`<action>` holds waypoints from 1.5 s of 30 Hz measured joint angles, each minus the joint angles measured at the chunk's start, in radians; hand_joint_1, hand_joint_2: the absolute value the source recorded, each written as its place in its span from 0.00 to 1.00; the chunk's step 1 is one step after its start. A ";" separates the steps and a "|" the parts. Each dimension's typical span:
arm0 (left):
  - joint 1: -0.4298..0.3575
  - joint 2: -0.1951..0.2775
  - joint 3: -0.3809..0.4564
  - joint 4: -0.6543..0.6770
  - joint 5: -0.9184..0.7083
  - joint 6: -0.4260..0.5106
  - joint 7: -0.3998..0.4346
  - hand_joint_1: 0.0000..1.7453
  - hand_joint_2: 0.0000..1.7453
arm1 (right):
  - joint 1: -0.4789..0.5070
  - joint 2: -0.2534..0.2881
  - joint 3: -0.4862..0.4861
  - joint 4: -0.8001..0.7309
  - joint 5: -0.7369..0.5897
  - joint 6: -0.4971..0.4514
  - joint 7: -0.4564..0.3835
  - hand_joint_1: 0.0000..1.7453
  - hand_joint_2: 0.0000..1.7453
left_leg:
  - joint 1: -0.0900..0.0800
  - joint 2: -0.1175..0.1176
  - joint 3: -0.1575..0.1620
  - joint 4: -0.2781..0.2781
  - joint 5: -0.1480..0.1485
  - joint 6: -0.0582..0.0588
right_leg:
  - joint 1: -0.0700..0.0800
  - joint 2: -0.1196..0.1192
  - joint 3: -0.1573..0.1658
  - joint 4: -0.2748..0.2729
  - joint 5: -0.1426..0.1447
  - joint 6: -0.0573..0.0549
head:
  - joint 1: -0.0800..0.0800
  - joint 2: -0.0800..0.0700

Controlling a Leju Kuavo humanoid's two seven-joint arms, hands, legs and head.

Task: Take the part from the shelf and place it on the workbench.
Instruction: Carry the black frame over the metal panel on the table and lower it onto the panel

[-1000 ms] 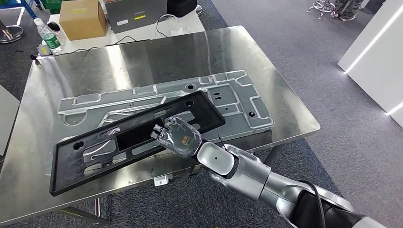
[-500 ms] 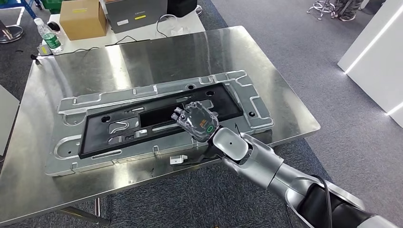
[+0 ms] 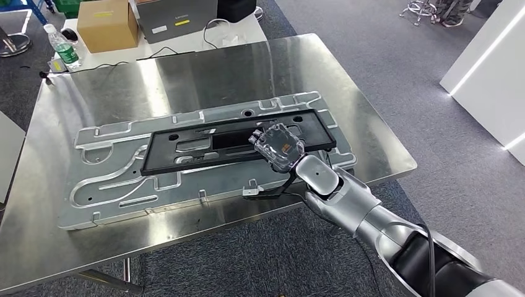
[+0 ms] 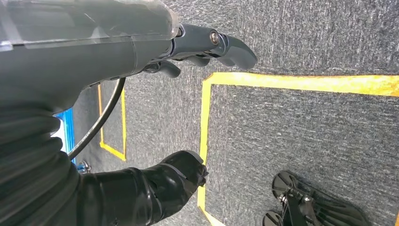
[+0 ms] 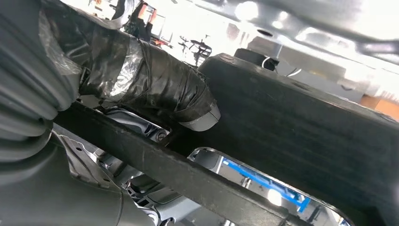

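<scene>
Part: the black plastic frame (image 3: 235, 143) is held in the air above the silver metal panel (image 3: 124, 185), atop the steel workbench (image 3: 80, 99).
Right hand (image 3: 277, 145): my fingers grip the frame's right end; thumb (image 5: 155, 92) pressed against it.
Left hand (image 4: 141, 42): hanging over carpet, fingers apart, holding nothing.

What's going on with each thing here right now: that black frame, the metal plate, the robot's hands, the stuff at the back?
Black frame: in the air above the silver plate, held by the right hand.
Silver plate: flat on the steel workbench.
Right hand: gripping the frame.
Left hand: hanging over the carpet, holding nothing.
Water bottle: upright, capped.
Cardboard box: closed.
</scene>
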 joint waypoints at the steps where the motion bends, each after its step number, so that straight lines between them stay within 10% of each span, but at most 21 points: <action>1: 0.000 0.004 0.001 0.000 0.000 0.005 0.004 0.00 1.00 | -0.001 0.004 0.000 0.008 -0.004 -0.004 -0.006 1.00 1.00 | 0.000 0.000 0.000 0.000 0.000 0.000 | 0.000 0.000 0.000 0.000 0.000 0.000 | 0.000 0.000; 34: 0.002 0.077 0.017 0.000 -0.020 0.059 0.034 0.00 1.00 | 0.095 0.061 0.000 0.054 -0.052 -0.066 -0.046 1.00 1.00 | 0.000 0.000 0.000 0.000 0.000 0.000 | 0.000 0.000 0.000 0.000 0.000 0.000 | 0.000 0.000; 38: 0.002 0.077 0.017 0.000 -0.020 0.055 0.015 0.00 1.00 | 0.105 0.061 0.001 0.049 -0.045 -0.064 -0.045 0.00 0.00 | 0.000 0.000 0.000 0.000 0.000 0.000 | 0.000 0.000 0.000 0.000 0.000 0.000 | 0.000 0.000; 39: 0.002 0.077 0.017 0.000 -0.019 0.056 0.011 0.00 1.00 | 0.107 0.061 0.001 0.047 -0.045 -0.064 -0.044 0.00 0.00 | 0.000 0.000 0.000 0.000 0.000 0.000 | 0.000 0.000 0.000 0.000 0.000 0.000 | 0.000 0.000; 43: 0.002 0.078 0.017 0.000 -0.013 0.068 0.008 0.00 0.00 | 0.115 0.063 0.002 0.037 -0.038 -0.064 -0.041 0.00 0.00 | 0.000 0.000 0.000 0.000 0.000 0.000 | 0.000 0.000 0.000 0.000 0.000 0.000 | 0.000 0.000; 45: 0.002 0.079 0.018 0.000 -0.007 0.067 0.012 0.00 0.00 | 0.115 0.068 0.002 0.036 -0.031 -0.064 -0.038 0.00 0.00 | 0.000 0.000 0.000 0.000 0.000 0.000 | 0.000 0.000 0.000 0.000 0.000 0.000 | 0.000 0.000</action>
